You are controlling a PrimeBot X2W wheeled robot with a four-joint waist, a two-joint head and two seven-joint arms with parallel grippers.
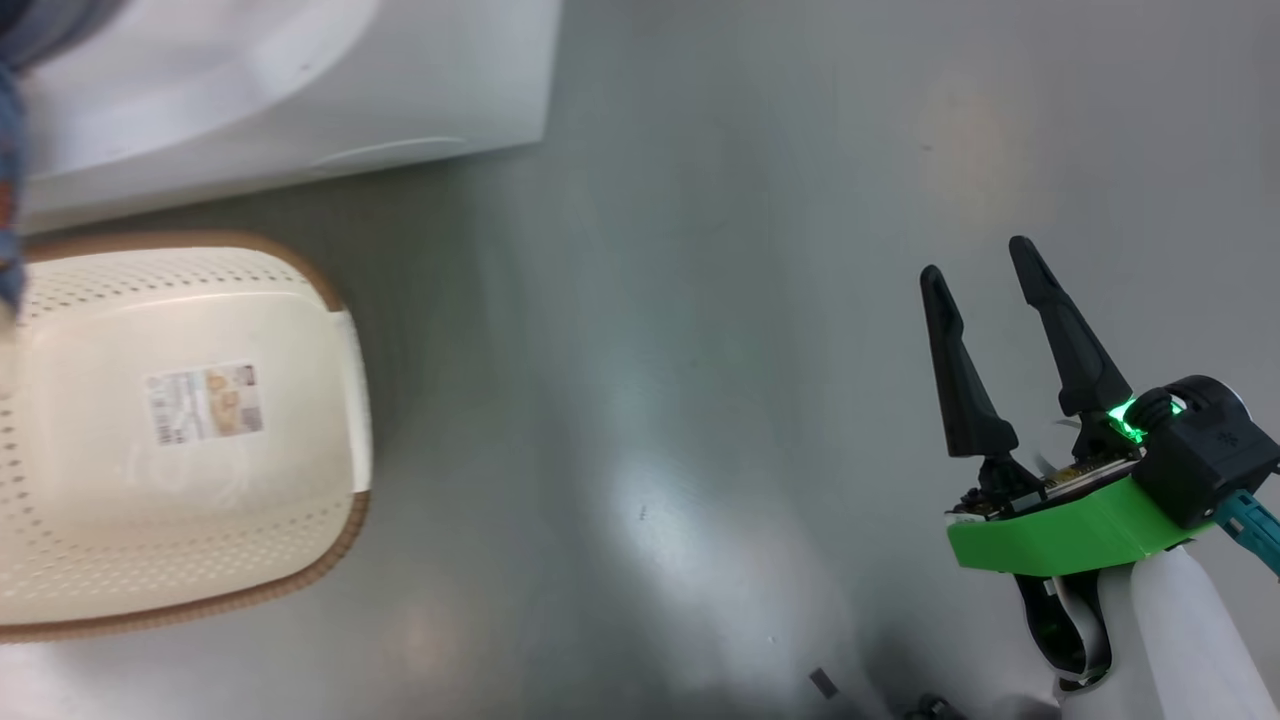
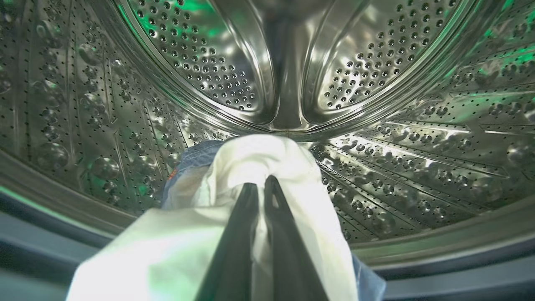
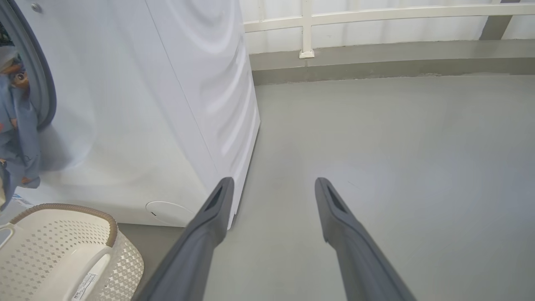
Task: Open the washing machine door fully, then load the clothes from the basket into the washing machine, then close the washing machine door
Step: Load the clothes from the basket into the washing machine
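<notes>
The left gripper [image 2: 264, 184] is shut tight on the clothes [image 2: 250, 159]. Its fingers pinch a fold of the white garment [image 2: 175, 251], with blue fabric [image 2: 194, 154] bunched behind it. The gripper reaches inside the washing machine [image 3: 138, 125], over the lower front of the steel drum [image 2: 418, 167]. Whether the bundle rests on the drum wall or hangs free is hard to tell from this angle. In the right wrist view, more blue printed cloth [image 3: 19, 133] hangs at the machine's opening, down over its front.

The right gripper [image 1: 976, 260] hovers over the grey floor [image 1: 700, 300], well apart from the machine and off its side panel. Its jaws are spread wide and hold nothing.

The basket [image 1: 150, 275] stands on the floor just in front of the machine, below the opening. Its label sticker [image 1: 205, 402] shows on the bottom.
</notes>
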